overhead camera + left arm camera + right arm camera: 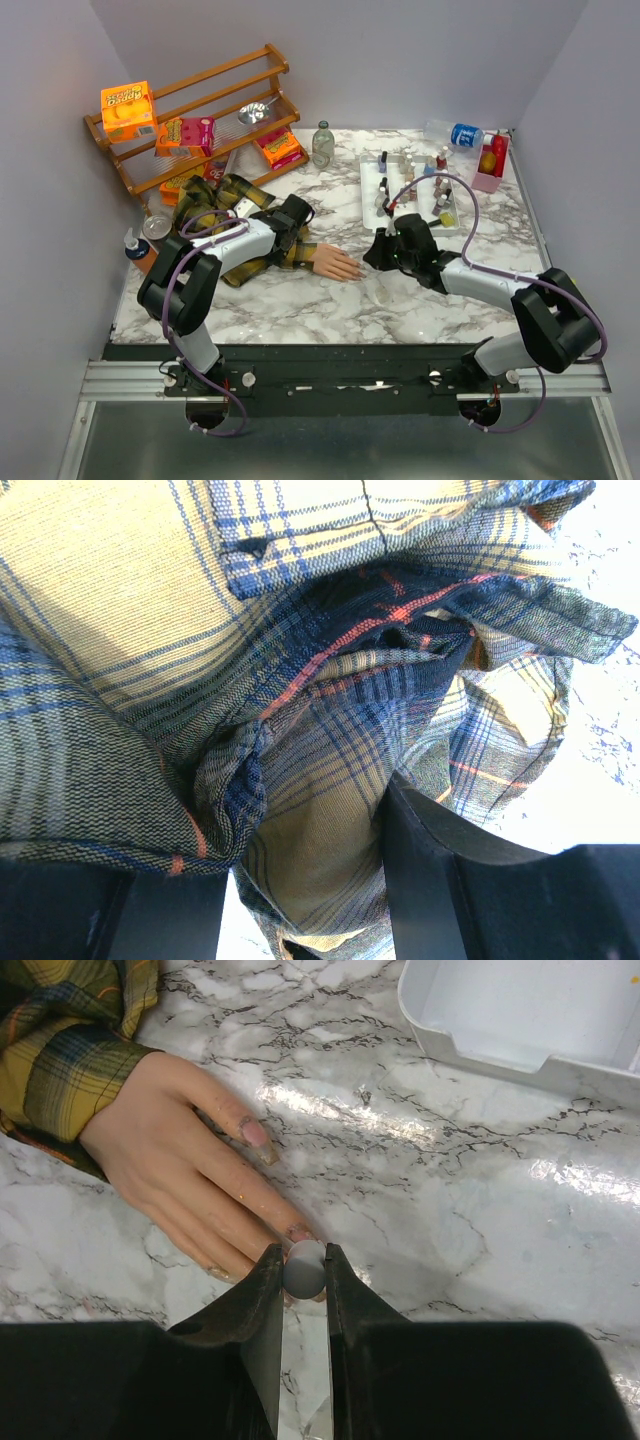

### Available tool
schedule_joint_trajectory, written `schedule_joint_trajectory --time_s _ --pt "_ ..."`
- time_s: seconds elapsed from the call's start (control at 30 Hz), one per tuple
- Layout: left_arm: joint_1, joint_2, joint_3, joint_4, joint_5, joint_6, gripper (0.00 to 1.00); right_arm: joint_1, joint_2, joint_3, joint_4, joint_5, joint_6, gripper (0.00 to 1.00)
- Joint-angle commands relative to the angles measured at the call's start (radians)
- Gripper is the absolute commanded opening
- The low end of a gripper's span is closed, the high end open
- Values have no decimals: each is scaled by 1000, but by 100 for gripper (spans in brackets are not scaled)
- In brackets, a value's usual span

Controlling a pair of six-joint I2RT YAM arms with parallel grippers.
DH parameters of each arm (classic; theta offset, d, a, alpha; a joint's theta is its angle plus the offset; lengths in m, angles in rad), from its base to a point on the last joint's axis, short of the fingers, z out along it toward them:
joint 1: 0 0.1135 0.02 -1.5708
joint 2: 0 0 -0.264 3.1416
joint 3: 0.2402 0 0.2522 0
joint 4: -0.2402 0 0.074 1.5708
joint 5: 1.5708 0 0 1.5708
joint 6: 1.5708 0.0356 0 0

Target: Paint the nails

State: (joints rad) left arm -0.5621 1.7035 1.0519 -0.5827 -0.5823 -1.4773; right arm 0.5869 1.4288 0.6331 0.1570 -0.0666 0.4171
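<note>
Nails (pixel 254 1133) of the small peach-coloured mannequin hand (pixel 180 1160): the hand lies flat, palm down, on the white-and-grey marble counter (pixel 450 1200). It sticks out of the yellow-and-black plaid sleeve (pixel 70 1050). In the top view you see it at about the counter's middle, between your two grippers, fingers pointing toward the right arm. The nail on the finger nearest the tray shows a pinkish tint. The other nails are too small to judge.

Right gripper (pixel 303 1252): you have it narrowed onto a small round pale-grey piece (pixel 305 1270), seen end-on and pinched between both fingertips. The tips sit at the ends of the mannequin fingers, touching or just above them; you cannot tell which.

Left gripper (pixel 300 900): it is set down on the plaid sleeve, back from the cuff. The jaws stand partly apart with cloth bunched between them. You cannot tell whether they pinch it.

White plastic tray (pixel 500 1040): it sits beyond the hand, apart from it. In the top view it carries several small bottles (pixel 440 205).
</note>
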Motion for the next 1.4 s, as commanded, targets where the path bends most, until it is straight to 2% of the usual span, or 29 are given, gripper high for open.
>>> schedule_joint_trajectory --time_s 0.0,0.77,1.37 --pt "13 7 -26 3 21 20 48 -2 15 31 12 -13 -17 1" --pt "13 7 -27 4 21 22 48 -2 45 62 -5 -7 -26 1" --pt "13 5 -29 4 19 20 48 -2 9 16 -25 30 -6 1"
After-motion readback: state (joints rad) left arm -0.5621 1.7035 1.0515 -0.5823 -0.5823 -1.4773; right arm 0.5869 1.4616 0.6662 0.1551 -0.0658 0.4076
